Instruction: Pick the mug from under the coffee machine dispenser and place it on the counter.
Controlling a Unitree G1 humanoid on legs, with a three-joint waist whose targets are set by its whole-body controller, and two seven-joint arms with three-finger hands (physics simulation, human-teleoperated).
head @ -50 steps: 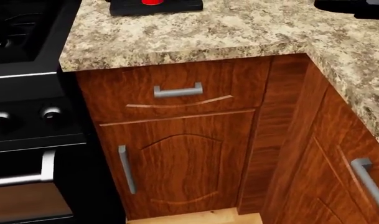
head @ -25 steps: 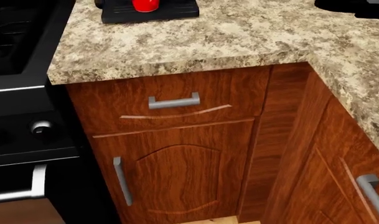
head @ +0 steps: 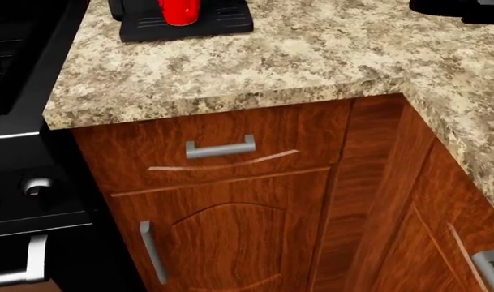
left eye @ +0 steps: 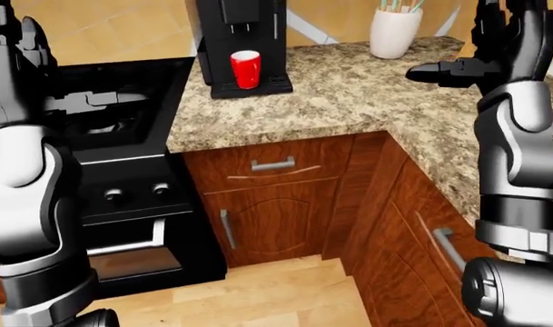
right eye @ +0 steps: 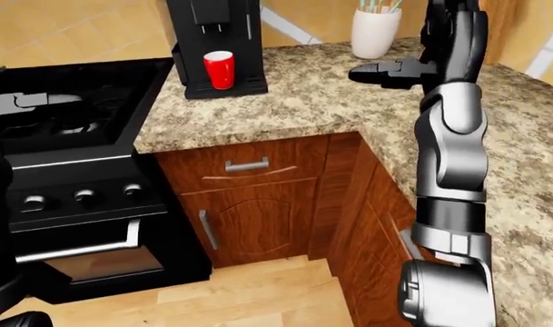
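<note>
The red mug (left eye: 245, 69) stands upright on the black coffee machine (left eye: 241, 41) base, under its dispenser, on the speckled granite counter (left eye: 348, 95). Right hand (right eye: 385, 73) hovers well right of it, fingers spread; left hand (left eye: 90, 102) over the stove (left eye: 122, 129), grip unclear

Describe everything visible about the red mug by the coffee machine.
The mug is plain, glossy red with a pale inside at its open rim, and tapers slightly toward the base. No handle shows from these views. It stands upright on the black drip tray of the coffee machine, directly below the dispenser, at the upper left of the granite counter. Only the tray touches it; both hands are well away from it.
</note>
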